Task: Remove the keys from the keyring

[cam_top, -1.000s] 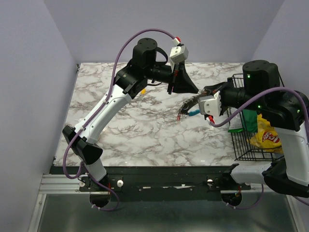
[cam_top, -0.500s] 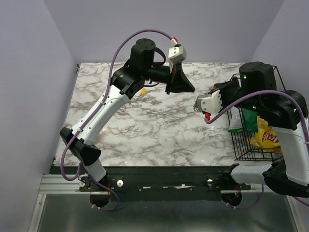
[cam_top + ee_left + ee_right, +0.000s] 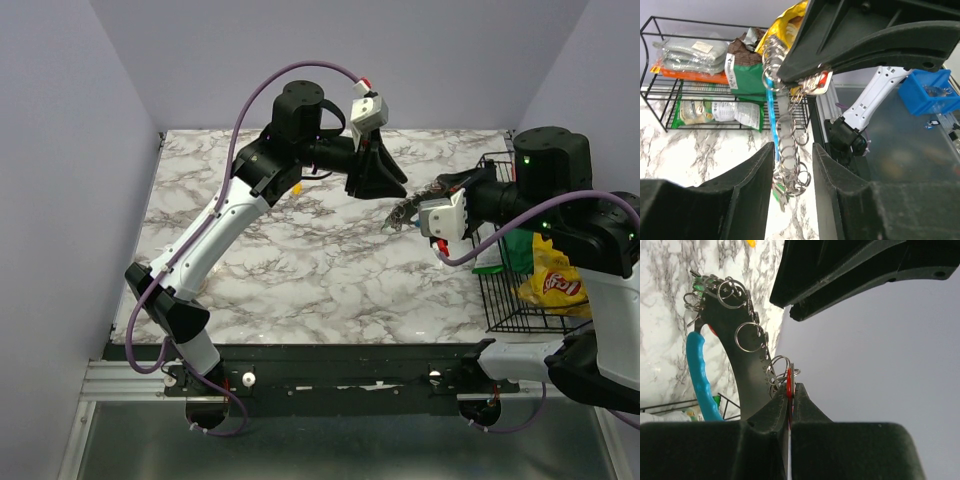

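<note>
The keyring [image 3: 747,367] is a dark grey curved band with a bright blue part [image 3: 700,372] and many small steel rings. My right gripper [image 3: 790,388] is shut on a red-headed key [image 3: 788,382] that hangs from it, holding it above the table [image 3: 300,260]. In the left wrist view the keyring [image 3: 785,145] hangs beyond the fingertips of my open left gripper [image 3: 792,146], and neither finger touches it. A cluster of keys [image 3: 781,192], one with a green head, dangles at its lower end. From above, my left gripper [image 3: 392,188] is just short of the keyring [image 3: 403,212], left of my right gripper [image 3: 425,197].
A black wire basket [image 3: 497,300] at the table's right edge holds snack bags, among them a yellow chips bag [image 3: 555,282] and a green one [image 3: 520,250]. A small yellow object [image 3: 297,186] lies on the table under the left arm.
My left gripper has gone from shut to open and now sits just short of the keyring. My right gripper has barely moved and still holds the keyring near my left one.
</note>
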